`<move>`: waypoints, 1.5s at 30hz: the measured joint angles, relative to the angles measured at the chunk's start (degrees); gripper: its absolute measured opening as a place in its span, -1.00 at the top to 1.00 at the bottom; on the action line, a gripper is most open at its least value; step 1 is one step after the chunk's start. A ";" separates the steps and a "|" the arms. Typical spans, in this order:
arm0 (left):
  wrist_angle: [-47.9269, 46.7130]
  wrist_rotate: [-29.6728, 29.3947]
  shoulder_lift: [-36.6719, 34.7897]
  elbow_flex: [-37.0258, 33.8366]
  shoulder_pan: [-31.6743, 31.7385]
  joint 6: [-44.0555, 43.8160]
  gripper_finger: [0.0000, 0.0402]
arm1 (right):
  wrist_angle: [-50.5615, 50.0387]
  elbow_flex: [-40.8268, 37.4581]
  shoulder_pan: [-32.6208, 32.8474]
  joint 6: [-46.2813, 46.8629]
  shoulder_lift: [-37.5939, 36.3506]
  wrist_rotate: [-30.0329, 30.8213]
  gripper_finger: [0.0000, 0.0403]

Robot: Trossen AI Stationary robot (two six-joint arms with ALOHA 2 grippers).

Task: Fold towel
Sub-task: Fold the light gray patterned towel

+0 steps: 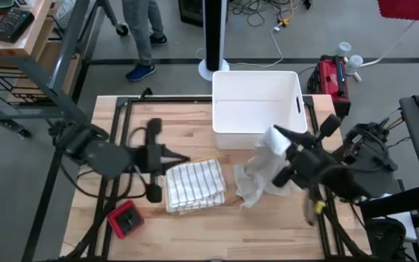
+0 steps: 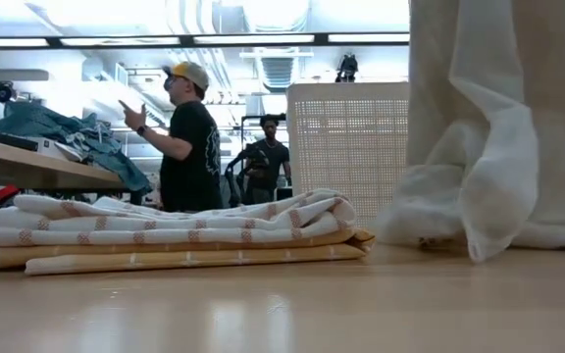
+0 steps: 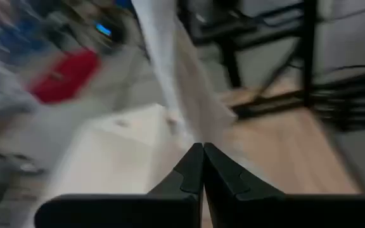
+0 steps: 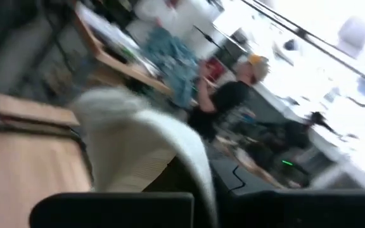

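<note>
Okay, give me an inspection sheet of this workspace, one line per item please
Surface: wooden table, bare toward the near edge.
Job's things: folded striped towel stack at centre; white towel lifted and crumpled, hanging to the table.
Clutter: white bin at the far edge; red box at the left near corner.
Grippers: left gripper shut, empty; right gripper shut on white towel.
Cables: loose on the floor beyond the table.
Surroundings: people standing behind; red tool case on the floor.

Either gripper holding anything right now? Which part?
The right gripper holds the white towel by its top edge; the rest hangs to the table. The left gripper is shut on nothing, beside the folded towels.
</note>
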 joint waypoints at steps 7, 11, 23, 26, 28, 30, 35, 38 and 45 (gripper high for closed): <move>1.98 1.71 1.30 -13.59 0.40 -3.03 1.00 | -1.46 -0.07 4.42 10.04 -0.13 -18.80 1.00; 11.04 4.98 0.64 -23.62 0.73 -4.57 0.94 | -4.13 -0.09 7.16 19.89 -0.24 -36.73 1.00; 62.89 15.32 2.07 -56.08 1.20 0.09 0.17 | -6.50 -0.33 9.74 28.29 2.49 -39.77 1.00; 75.31 10.73 3.98 -62.88 1.37 0.24 -0.09 | -6.40 -0.31 9.74 28.84 2.90 -39.76 1.00; 82.26 10.09 6.07 -66.19 1.77 0.40 -0.24 | -6.57 -0.33 9.74 28.84 3.09 -39.82 1.00; 88.09 9.89 8.13 -68.32 2.35 1.18 -0.35 | -6.50 -0.37 9.74 28.82 3.07 -39.80 1.00; 96.19 10.87 14.07 -68.35 4.41 1.50 -0.43 | -6.42 -0.44 9.71 28.77 2.98 -39.80 1.00; 96.75 12.10 17.31 -65.66 5.45 1.53 -0.38 | -6.37 -0.50 9.69 28.77 2.98 -39.80 1.00; 87.36 10.91 22.75 -55.54 7.01 1.62 -0.15 | -6.38 -0.76 9.69 28.82 2.98 -39.77 1.00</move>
